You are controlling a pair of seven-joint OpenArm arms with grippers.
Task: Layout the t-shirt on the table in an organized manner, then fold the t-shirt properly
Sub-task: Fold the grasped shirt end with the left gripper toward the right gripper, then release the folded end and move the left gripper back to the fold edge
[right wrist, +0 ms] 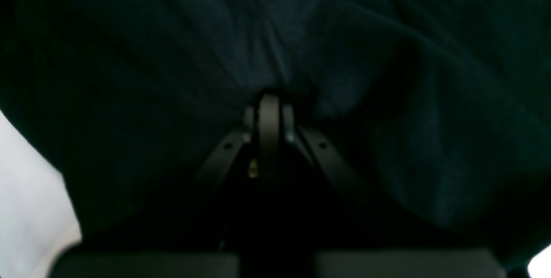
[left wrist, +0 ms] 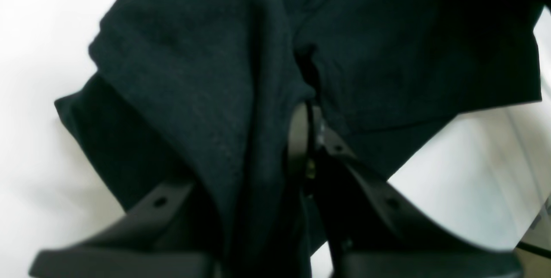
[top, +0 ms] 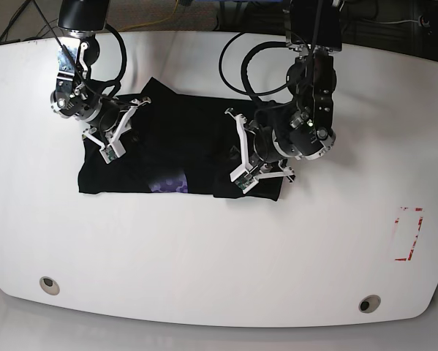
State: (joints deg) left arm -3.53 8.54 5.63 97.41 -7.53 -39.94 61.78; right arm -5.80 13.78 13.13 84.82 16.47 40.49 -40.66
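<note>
The black t-shirt (top: 182, 146) lies bunched in a rough rectangle on the white table (top: 219, 256), with its purple neck patch (top: 167, 184) at its near edge. My left gripper (top: 242, 157) is at the shirt's right end. In the left wrist view the gripper (left wrist: 308, 114) is shut on a fold of the shirt (left wrist: 193, 75), which drapes over one finger. My right gripper (top: 122, 130) is at the shirt's left end. In the right wrist view the gripper (right wrist: 270, 101) is shut on gathered cloth (right wrist: 344, 54). The collar lettering and sun print are hidden.
A red rectangular outline mark (top: 409, 234) is at the right of the table. Two round metal inserts (top: 48, 284) (top: 368, 302) sit near the front edge. Cables (top: 248, 51) loop from both arms over the back of the table.
</note>
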